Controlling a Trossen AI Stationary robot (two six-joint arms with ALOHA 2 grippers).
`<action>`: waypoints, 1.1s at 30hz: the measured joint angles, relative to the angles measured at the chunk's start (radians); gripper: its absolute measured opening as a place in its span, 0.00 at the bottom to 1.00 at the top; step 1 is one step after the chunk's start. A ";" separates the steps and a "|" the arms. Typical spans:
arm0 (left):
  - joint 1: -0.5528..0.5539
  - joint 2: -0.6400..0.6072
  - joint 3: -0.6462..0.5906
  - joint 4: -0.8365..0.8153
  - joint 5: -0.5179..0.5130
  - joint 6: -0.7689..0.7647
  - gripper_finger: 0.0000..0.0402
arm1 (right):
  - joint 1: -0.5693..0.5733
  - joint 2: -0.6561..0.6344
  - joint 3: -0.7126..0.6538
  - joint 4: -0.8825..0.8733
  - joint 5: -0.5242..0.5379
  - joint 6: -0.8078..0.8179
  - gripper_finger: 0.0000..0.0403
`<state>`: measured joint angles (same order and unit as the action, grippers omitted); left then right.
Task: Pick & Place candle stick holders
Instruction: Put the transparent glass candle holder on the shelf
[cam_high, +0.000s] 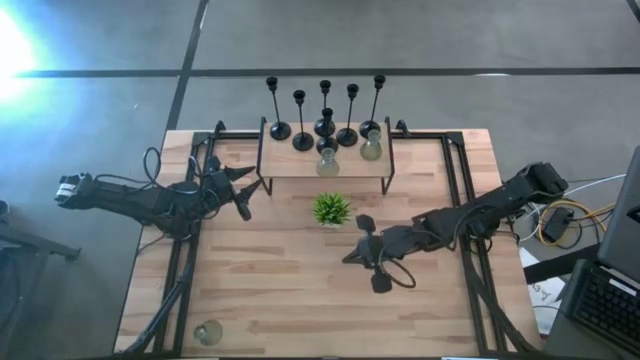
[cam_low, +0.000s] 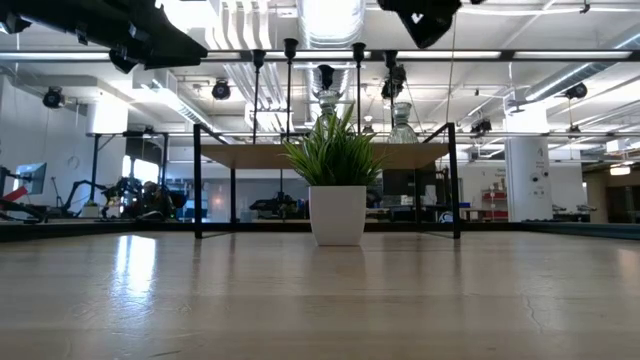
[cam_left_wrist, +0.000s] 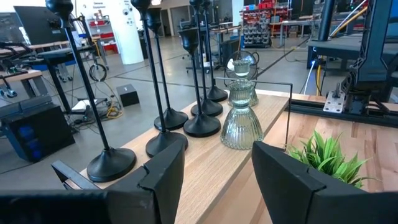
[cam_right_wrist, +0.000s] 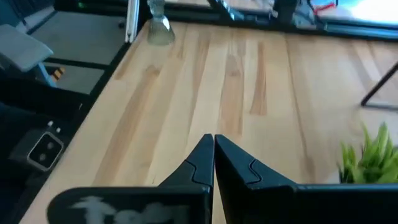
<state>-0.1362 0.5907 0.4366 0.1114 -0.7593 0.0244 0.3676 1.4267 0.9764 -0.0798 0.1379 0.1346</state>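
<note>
Six slim black candle stick holders (cam_high: 325, 110) and two pale glass ones (cam_high: 327, 160) stand on their bases on a raised wooden shelf (cam_high: 300, 168) at the table's far side. They also show in the left wrist view (cam_left_wrist: 155, 81), with a black one nearest. A third glass holder (cam_high: 207, 333) stands near the table's near left corner and shows in the right wrist view (cam_right_wrist: 160, 28). My left gripper (cam_high: 248, 192) (cam_left_wrist: 217, 155) is open and empty at the shelf's left end. My right gripper (cam_high: 350, 258) (cam_right_wrist: 213, 142) is shut and empty over the table's middle.
A small spiky green plant (cam_high: 331, 208) in a white pot (cam_low: 337, 212) stands just in front of the shelf, between the two grippers. Black frame rails (cam_high: 455, 190) run along the table's left and right sides. Bare wood (cam_high: 280, 290) lies toward the near edge.
</note>
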 joint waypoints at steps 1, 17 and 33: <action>0.000 0.000 0.000 0.001 0.000 0.000 0.48 | 0.002 -0.005 0.000 -0.022 0.000 0.012 0.02; 0.003 0.027 0.003 -0.008 0.018 -0.030 0.48 | 0.019 -0.227 -0.211 -0.074 0.053 0.064 0.02; 0.003 0.131 0.394 -0.911 0.404 -0.325 0.48 | 0.021 -0.601 -0.533 0.116 0.093 0.142 0.02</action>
<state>-0.1337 0.7220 0.8302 -0.7993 -0.3556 -0.3008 0.3885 0.8262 0.4434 0.0359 0.2307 0.2771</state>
